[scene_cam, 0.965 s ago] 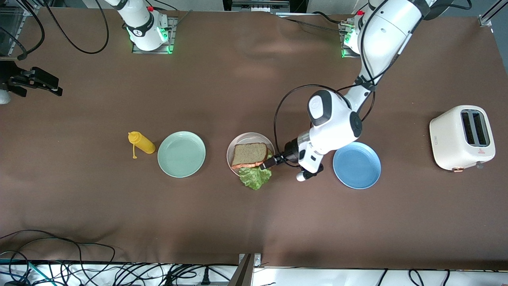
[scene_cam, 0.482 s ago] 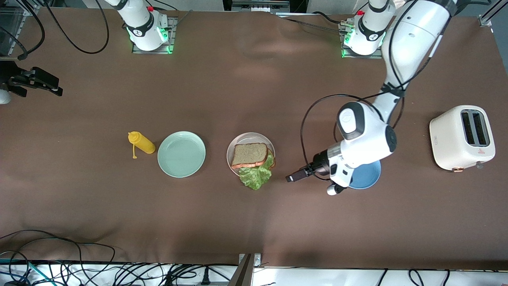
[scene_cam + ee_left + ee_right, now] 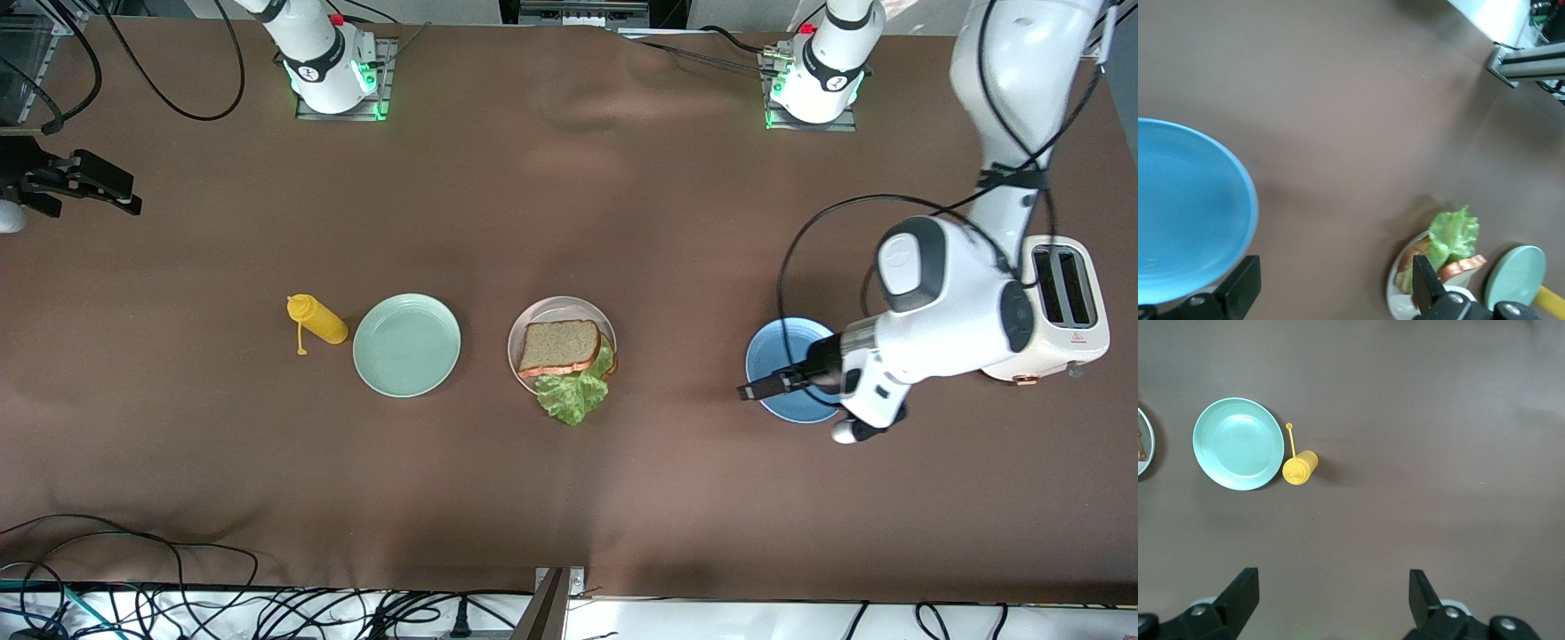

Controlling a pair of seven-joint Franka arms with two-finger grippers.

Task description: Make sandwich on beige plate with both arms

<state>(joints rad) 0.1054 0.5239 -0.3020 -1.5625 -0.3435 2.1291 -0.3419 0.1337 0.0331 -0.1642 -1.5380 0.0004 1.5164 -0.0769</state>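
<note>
Overhead, the left hand [image 3: 749, 391] hangs over the rim of the blue plate [image 3: 782, 351], fingers spread wide and holding nothing. The sandwich [image 3: 562, 348] lies on the beige plate [image 3: 560, 308] mid-desk, its lettuce [image 3: 572, 396] spilling over the rim toward the front camera, with the mint-green plate [image 3: 406, 345] and yellow squeeze bottle [image 3: 317, 322] beside it toward the right arm's end. The right hand [image 3: 84, 185] waits at the desk's edge. In the left wrist view, the black fingers [image 3: 1245, 287] stand apart and empty. In the right wrist view, its fingers [image 3: 1243, 592] stand fully apart over bare desk [image 3: 1425, 473].
</note>
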